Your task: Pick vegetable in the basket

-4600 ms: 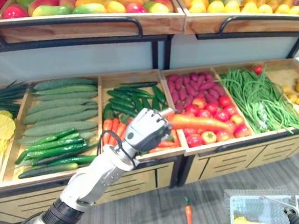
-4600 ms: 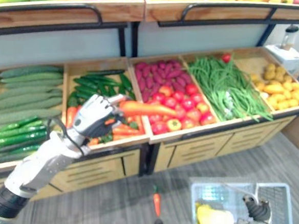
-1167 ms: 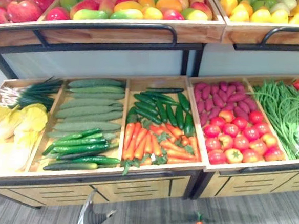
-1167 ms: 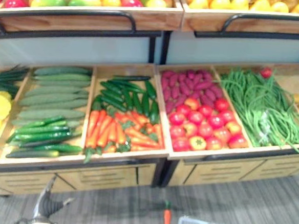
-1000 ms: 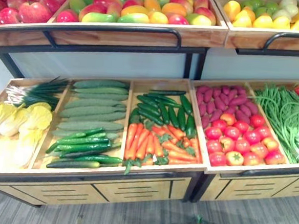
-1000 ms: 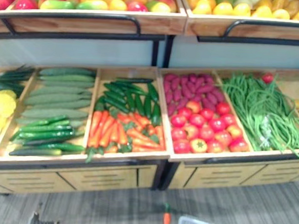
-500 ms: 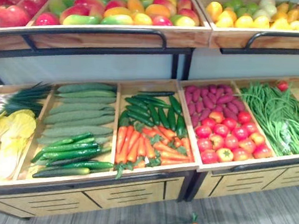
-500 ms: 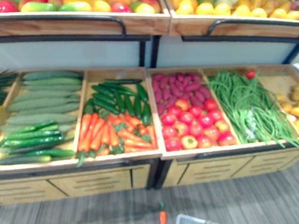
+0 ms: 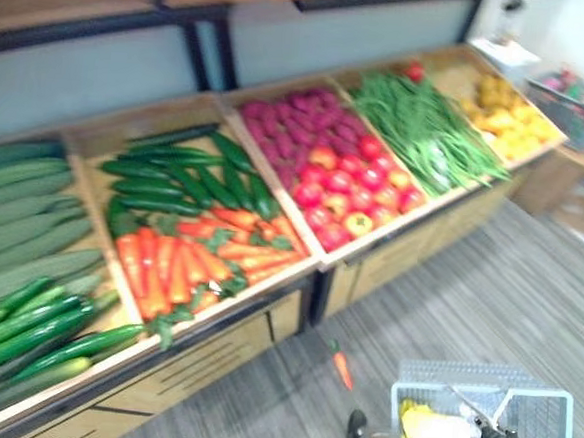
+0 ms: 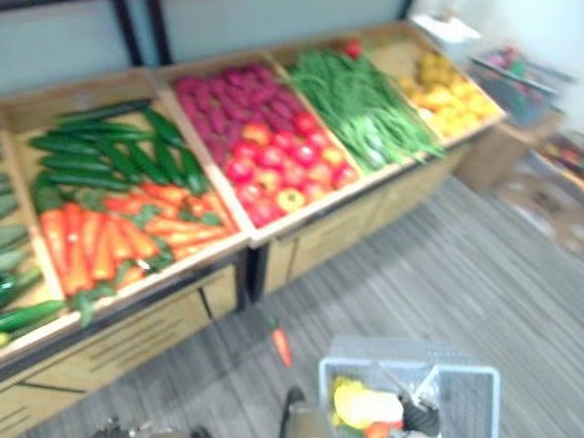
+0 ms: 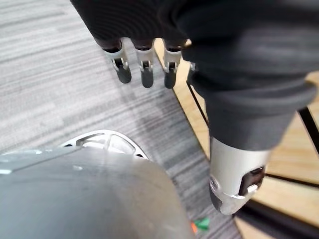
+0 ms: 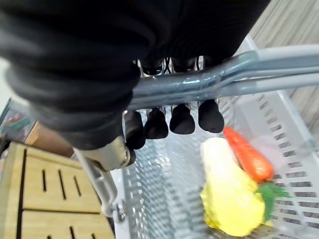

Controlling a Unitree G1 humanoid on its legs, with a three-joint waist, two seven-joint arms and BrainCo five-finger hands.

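Left hand [image 11: 143, 67]: fingers straight, holding nothing, above floor [image 11: 60, 99]
Loose carrot [image 9: 343, 369]: 1, on floor near stall [image 9: 265, 322]
Basket [image 9: 535, 392]: 1 carrot [image 12: 247, 155] and 1 yellow cabbage [image 12: 230, 194] inside, touching
Right hand [image 12: 169, 119]: fingers curled round basket handle [image 12: 209, 82]

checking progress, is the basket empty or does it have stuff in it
Not empty: a carrot and a yellow cabbage lie inside the basket, seen in the right wrist view.

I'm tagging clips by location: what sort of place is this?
Probably a grocery shop's produce section, or a mock-up: sloped wooden bins hold carrots, tomatoes and green beans, and the right hand grips a shopping basket by its handle.
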